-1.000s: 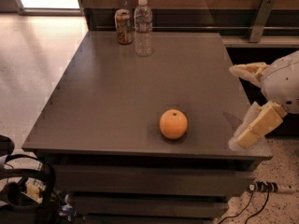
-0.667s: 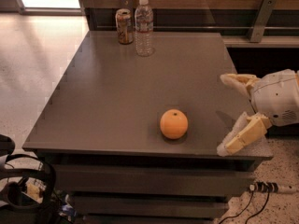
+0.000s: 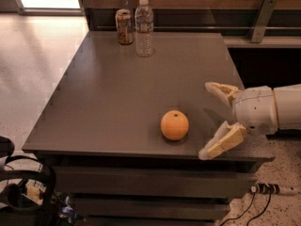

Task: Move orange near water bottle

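Note:
The orange [image 3: 174,125] sits on the grey table [image 3: 108,98] near its front edge, right of centre. The water bottle [image 3: 144,28] stands upright at the far edge of the table, with a white cap and a pale label. My gripper [image 3: 207,120] comes in from the right at table height. It is open, its two pale fingers spread wide, one behind and one in front, just right of the orange and apart from it. It holds nothing.
A brown-orange drink can [image 3: 124,26] stands just left of the bottle. A metal rail and bracket [image 3: 261,13] run behind the table. Black gear [image 3: 23,192] and cables lie on the floor at the lower left.
My gripper has moved left across the table's right edge toward the orange, still open. The orange, bottle and can have not moved.

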Robot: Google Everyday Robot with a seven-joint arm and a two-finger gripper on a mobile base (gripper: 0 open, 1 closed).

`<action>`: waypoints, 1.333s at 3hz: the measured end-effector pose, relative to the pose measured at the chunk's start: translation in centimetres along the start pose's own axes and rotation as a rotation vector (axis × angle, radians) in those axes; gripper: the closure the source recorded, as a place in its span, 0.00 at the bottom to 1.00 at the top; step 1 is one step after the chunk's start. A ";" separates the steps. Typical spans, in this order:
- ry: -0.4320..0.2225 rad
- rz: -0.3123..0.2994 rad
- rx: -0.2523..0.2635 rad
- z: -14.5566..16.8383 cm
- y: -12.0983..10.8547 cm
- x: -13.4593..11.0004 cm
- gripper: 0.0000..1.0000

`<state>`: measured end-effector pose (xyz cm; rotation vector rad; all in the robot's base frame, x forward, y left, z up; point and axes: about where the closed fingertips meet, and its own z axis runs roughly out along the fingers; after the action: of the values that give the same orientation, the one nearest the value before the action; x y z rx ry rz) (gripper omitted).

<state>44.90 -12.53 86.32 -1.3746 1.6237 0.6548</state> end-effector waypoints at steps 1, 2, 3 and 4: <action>-0.027 -0.005 -0.021 1.9 0.1 -0.3 0.00; -0.043 -0.003 -0.045 3.4 0.4 -0.6 0.00; -0.053 0.003 -0.069 4.6 0.5 -0.6 0.00; -0.058 0.006 -0.089 5.5 0.5 -0.7 0.13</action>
<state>45.98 -7.44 84.24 -1.4015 1.5695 0.7717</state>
